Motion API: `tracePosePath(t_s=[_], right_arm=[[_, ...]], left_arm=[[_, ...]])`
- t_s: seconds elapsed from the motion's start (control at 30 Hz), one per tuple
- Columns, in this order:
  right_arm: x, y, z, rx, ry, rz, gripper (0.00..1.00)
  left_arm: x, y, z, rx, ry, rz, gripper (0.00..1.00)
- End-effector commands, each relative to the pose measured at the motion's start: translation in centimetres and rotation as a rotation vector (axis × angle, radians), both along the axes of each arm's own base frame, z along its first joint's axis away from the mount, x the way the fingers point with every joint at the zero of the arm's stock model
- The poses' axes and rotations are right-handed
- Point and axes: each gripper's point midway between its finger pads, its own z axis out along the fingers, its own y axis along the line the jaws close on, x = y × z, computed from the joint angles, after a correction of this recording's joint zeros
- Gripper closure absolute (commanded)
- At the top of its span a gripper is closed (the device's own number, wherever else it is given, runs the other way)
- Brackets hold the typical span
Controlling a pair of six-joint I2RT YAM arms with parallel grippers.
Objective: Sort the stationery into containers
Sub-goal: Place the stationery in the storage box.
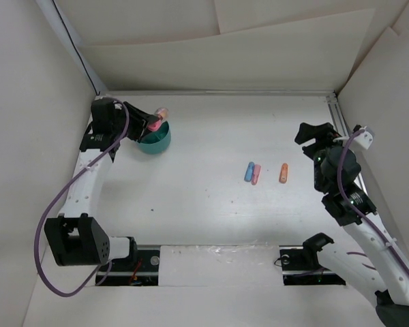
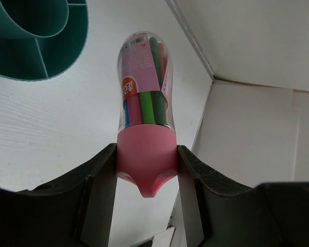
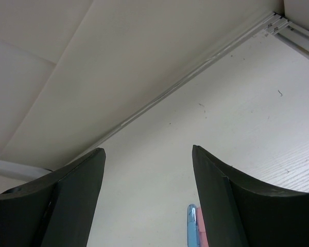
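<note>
My left gripper (image 1: 152, 123) is shut on the pink base of a clear capsule-shaped marker pack (image 2: 144, 103) holding coloured markers. It hangs over the rim of the teal organiser cup (image 1: 155, 139), whose inner compartments show in the left wrist view (image 2: 38, 38). On the table lie a blue piece (image 1: 249, 171), a pink piece (image 1: 256, 174) and an orange piece (image 1: 283, 173). My right gripper (image 1: 305, 139) is open and empty, raised to the right of them. The blue piece (image 3: 192, 226) and the pink piece (image 3: 201, 231) show at its wrist view's lower edge.
White walls enclose the table at the back and on both sides. A metal rail (image 1: 341, 119) runs along the right edge. The arm bases sit at the near edge.
</note>
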Motion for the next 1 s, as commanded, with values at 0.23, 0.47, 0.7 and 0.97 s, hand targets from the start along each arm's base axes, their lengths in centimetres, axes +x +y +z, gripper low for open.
tracePosePath(t_s=[0.23, 0.47, 0.7, 0.97], right_arm=[[0.1, 0.2, 0.7, 0.004, -0.030, 0.015, 0.26], [0.1, 0.4, 0.9, 0.007, -0.038, 0.024, 0.26], [0.3, 0.5, 0.6, 0.003, -0.030, 0.024, 0.26], [0.4, 0.6, 0.9, 0.007, -0.038, 0.034, 0.26]], left_arm=[[0.2, 5.0, 2.2, 0.189, 0.058, 0.103, 0.86], [1.1, 7.0, -1.2, 0.216, 0.157, 0.106, 0.86], [1.8, 6.5, -2.3, 0.197, 0.174, 0.068, 0.84], [2.7, 6.4, -0.2, 0.202, 0.119, 0.058, 0.84]])
